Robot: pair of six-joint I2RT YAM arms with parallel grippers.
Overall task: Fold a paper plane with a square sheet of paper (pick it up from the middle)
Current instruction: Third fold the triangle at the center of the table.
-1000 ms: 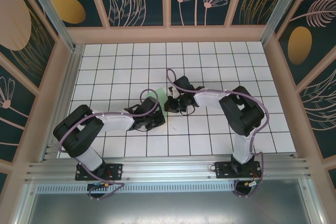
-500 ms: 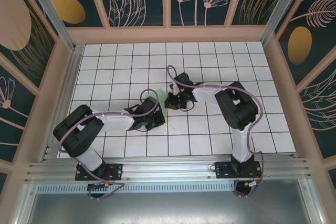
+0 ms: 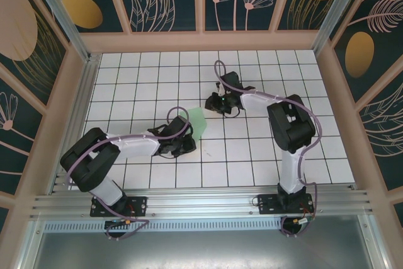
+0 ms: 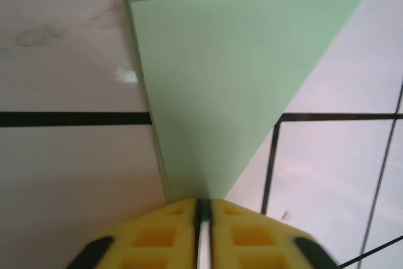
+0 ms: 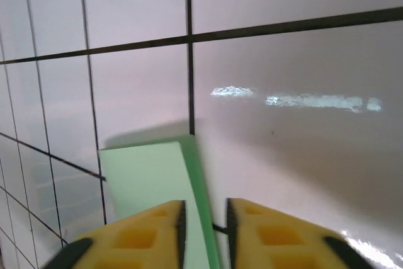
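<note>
The paper plane (image 3: 199, 121) is light green paper folded into a slim pointed shape, lying flat on the white tiles mid-table. In the left wrist view the paper plane (image 4: 220, 74) narrows to a point that runs into the thin slit between my left gripper's (image 4: 203, 209) yellow fingers, which stand nearly together on it. From above, the left gripper (image 3: 191, 140) sits at the paper's near end. My right gripper (image 3: 210, 103) is just beyond the far right corner. There its fingers (image 5: 271, 231) stand apart, with nothing between them, clear of the paper on the tiles below.
The tiled floor (image 3: 264, 155) is walled by wooden panels on three sides. A metal rail (image 3: 201, 203) carrying both arm bases runs along the near edge. Purple cables loop over both arms.
My right gripper has drawn back up and to the right off the paper, its jaws parting. More of the green paper now shows. The left arm has barely moved.
</note>
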